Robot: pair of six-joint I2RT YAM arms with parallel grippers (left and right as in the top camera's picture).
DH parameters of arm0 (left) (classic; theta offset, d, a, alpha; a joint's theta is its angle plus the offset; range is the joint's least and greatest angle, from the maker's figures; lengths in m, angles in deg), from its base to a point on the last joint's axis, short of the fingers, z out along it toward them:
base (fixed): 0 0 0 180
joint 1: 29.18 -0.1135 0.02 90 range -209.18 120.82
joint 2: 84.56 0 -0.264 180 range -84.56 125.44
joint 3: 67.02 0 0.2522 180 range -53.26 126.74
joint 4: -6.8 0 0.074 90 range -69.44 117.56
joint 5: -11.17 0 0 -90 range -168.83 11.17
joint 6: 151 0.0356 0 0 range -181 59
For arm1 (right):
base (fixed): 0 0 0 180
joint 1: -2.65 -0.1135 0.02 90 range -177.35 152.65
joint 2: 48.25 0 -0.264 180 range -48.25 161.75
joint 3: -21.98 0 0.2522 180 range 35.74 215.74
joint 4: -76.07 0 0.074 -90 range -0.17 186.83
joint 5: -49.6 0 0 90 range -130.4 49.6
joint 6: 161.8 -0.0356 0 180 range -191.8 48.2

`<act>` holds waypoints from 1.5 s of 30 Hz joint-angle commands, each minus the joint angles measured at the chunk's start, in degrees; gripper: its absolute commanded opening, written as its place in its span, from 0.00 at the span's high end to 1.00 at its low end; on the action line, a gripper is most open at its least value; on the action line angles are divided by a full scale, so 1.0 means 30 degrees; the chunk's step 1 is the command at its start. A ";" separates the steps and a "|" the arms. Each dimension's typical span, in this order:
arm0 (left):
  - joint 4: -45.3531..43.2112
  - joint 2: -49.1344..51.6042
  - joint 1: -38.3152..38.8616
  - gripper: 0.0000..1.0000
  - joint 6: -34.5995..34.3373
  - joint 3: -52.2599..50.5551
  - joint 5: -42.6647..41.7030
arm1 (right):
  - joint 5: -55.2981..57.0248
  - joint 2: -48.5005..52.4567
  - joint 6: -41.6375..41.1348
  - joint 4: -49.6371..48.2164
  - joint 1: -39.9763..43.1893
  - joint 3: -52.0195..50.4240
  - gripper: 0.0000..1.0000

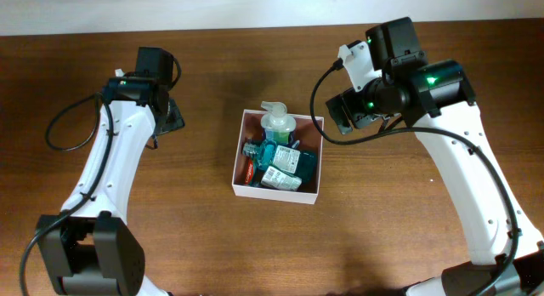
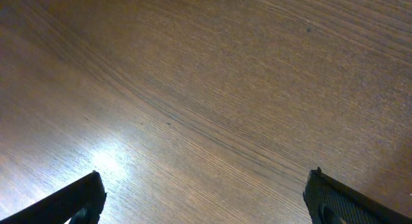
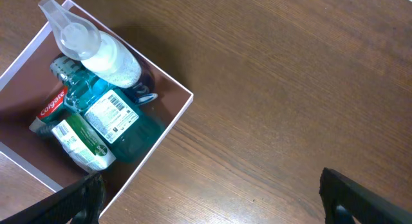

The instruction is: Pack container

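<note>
The container [image 1: 274, 192], a shallow white box with a pinkish-brown inside, sits mid-table. In it lie a white pump bottle [image 1: 277, 122], a teal mouthwash bottle [image 1: 286, 159], a green-and-white packet [image 1: 280, 179] and a red toothpaste tube [image 1: 248, 170]. My left gripper [image 1: 170, 117] hangs open over bare wood left of the box; the left wrist view shows only tabletop between the gripper's [image 2: 206, 185] fingers. My right gripper [image 1: 340, 116] is open just off the box's right rim. In the right wrist view the container's wall [image 3: 175, 121] lies left of the gripper's [image 3: 211, 185] gap, which holds nothing.
The brown wooden table [image 1: 408, 245] stretches around the box. Both white arms reach in from the near corners, with black cables looping beside them. A pale wall runs along the table's far edge.
</note>
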 commanded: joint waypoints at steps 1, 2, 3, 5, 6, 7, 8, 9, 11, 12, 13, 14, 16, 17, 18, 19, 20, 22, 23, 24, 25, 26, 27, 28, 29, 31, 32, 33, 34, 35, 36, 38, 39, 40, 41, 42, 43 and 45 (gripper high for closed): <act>0.0015 -0.0291 -0.0015 0.01 0.0044 0.0095 0.0270 | -0.0248 -0.0342 -0.0168 0.0051 0.0124 0.0240 0.01; 0.0015 -0.0291 -0.0015 0.01 0.0044 0.0095 0.0270 | -0.0255 -0.0342 -0.0168 0.0066 0.0124 0.0240 0.01; 0.0015 -0.0291 -0.0015 0.01 0.0044 0.0095 0.0270 | -0.0248 -0.0342 -0.0168 0.0007 0.0124 0.0240 0.01; 0.0015 -0.0291 -0.0015 0.01 0.0044 0.0095 0.0270 | -0.0240 -0.0328 -0.0160 -0.0248 0.0124 0.0226 0.01; 0.0015 -0.0291 -0.0015 0.01 0.0044 0.0095 0.0270 | -0.0248 -0.0270 -0.0102 -0.0452 0.0124 0.0211 0.01; 0.0015 -0.0291 -0.0015 0.01 0.0044 0.0095 0.0270 | -0.0248 -0.0270 -0.0102 -0.0758 0.0117 0.0204 0.01; 0.0015 -0.0291 -0.0015 0.01 0.0044 0.0095 0.0270 | -0.0255 -0.0299 -0.0102 -0.1224 0.0124 0.0204 0.01; 0.0015 -0.0291 -0.0015 0.01 0.0044 0.0095 0.0270 | -0.0248 -0.0401 -0.0102 -0.1938 0.0124 0.0204 0.01; 0.0015 -0.0291 -0.0015 0.01 0.0044 0.0095 0.0277 | -0.0262 -0.0619 -0.0102 -0.3752 0.0124 0.0204 0.01; 0.0015 -0.0291 -0.0015 0.01 0.0044 0.0095 0.0270 | -0.0393 -0.0758 -0.0102 -0.4583 0.0117 0.0197 0.01; 0.0015 -0.0291 -0.0015 0.01 0.0044 0.0095 0.0270 | -0.0612 -0.0976 -0.0102 -0.5566 0.0102 0.0197 0.01; 0.0015 -0.0291 -0.0015 0.01 0.0044 0.0095 0.0270 | -0.0984 -0.1268 -0.0095 -0.6543 0.0102 0.0197 0.01; 0.0015 -0.0291 -0.0015 0.01 0.0044 0.0095 0.0270 | -0.1202 -0.1749 -0.0095 -0.7584 0.0102 0.0197 0.01; 0.0015 -0.0291 -0.0015 0.01 0.0044 0.0095 0.0270 | -0.1180 -0.2025 -0.0087 -0.7876 0.0102 0.0197 0.01; 0.0015 -0.0291 -0.0015 0.01 0.0044 0.0095 0.0270 | -0.1173 -0.2331 0.0007 -0.8043 0.0109 0.0197 0.01; 0.0015 -0.0291 -0.0015 0.01 0.0044 0.0095 0.0270 | -0.1188 -0.2637 0.0306 -0.8102 0.0109 0.0189 0.01; 0.0015 -0.0291 -0.0015 0.01 0.0044 0.0095 0.0270 | -0.1166 -0.2973 0.0495 -0.8102 0.0109 0.0189 0.01; 0.0015 -0.0291 -0.0015 0.01 0.0044 0.0095 0.0270 | -0.1173 -0.3672 0.0969 -0.8102 0.0109 0.0189 0.01; 0.0015 -0.0291 -0.0015 0.01 0.0044 0.0095 0.0270 | -0.1180 -0.4036 0.1188 -0.8094 0.0109 0.0175 0.01; 0.0015 -0.0291 -0.0015 0.01 0.0044 0.0095 0.0270 | -0.1180 -0.4444 0.1341 -0.8102 0.0109 0.0095 0.02; 0.0015 -0.0291 -0.0015 0.01 0.0044 0.0095 0.0270 | -0.1173 -0.4874 0.1435 -0.8094 0.0109 -0.0080 0.01; 0.0015 -0.0291 -0.0015 0.01 0.0044 0.0102 0.0270 | -0.1173 -0.5340 0.1443 -0.8094 0.0109 -0.0357 0.01; 0.0015 -0.0291 -0.0015 0.01 0.0044 0.0095 0.0270 | -0.1173 -0.5865 0.1515 -0.8102 0.0109 -0.0794 0.01; 0.0015 -0.0291 -0.0015 0.01 0.0044 0.0095 0.0270 | -0.1173 -0.6455 0.1603 -0.8102 0.0124 -0.1384 0.01; 0.0015 -0.0291 -0.0015 0.01 0.0044 0.0102 0.0270 | -0.1173 -0.7111 0.1734 -0.8160 0.0124 -0.2142 0.01; 0.0015 -0.0291 -0.0015 0.01 0.0044 0.0095 0.0270 | -0.1166 -0.8619 0.1931 -0.8743 0.0131 -0.4167 0.01; 0.0015 -0.0291 -0.0015 0.01 0.0044 0.0095 0.0270 | -0.1166 -0.9464 0.1931 -0.9398 0.0146 -0.5435 0.01; 0.0015 -0.0291 -0.0015 0.01 0.0044 0.0095 0.0270 | -0.1173 -1.0316 0.1923 -1.0346 0.0226 -0.6798 0.01; 0.0015 -0.0291 -0.0015 0.01 0.0044 0.0095 0.0270 | -0.1180 -1.1169 0.1916 -1.1504 0.0299 -0.8247 0.01; 0.0015 -0.0291 -0.0015 0.00 0.0044 0.0095 0.0270 | -0.1188 -1.1999 0.1916 -1.2757 0.0364 -0.9712 0.01; 0.0015 -0.0291 -0.0015 0.01 0.0044 0.0095 0.0270 | -0.1180 -1.2845 0.1923 -1.4090 0.0379 -1.1234 0.01; 0.0015 -0.0291 -0.0015 0.01 0.0044 0.0095 0.0270 | -0.1180 -1.4302 0.1916 -1.6436 0.0379 -1.3988 0.02; 0.0015 -0.0291 -0.0015 0.00 0.0044 0.0095 0.0270 | -0.1180 -1.5103 0.1916 -1.7631 0.0379 -1.5446 0.01; 0.0015 -0.0291 -0.0015 0.01 0.0044 0.0095 0.0270 | -0.1188 -1.5861 0.1916 -1.8790 0.0379 -1.6844 0.01; 0.0015 -0.0291 -0.0015 0.00 0.0044 0.0095 0.0270 | -0.1188 -1.6575 0.1909 -1.9948 0.0379 -1.8200 0.01; 0.0015 -0.0291 -0.0015 0.01 0.0044 0.0095 0.0270 | -0.1188 -1.7238 0.1909 -2.1165 0.0379 -1.9526 0.01; 0.0015 -0.0291 -0.0015 0.01 0.0044 0.0095 0.0270 | -0.1188 -1.7886 0.1916 -2.2491 0.0379 -2.0852 0.01; 0.0015 -0.0291 -0.0015 0.01 0.0044 0.0095 0.0270 | -0.1180 -1.9008 0.1916 -2.5048 0.0379 -2.3285 0.01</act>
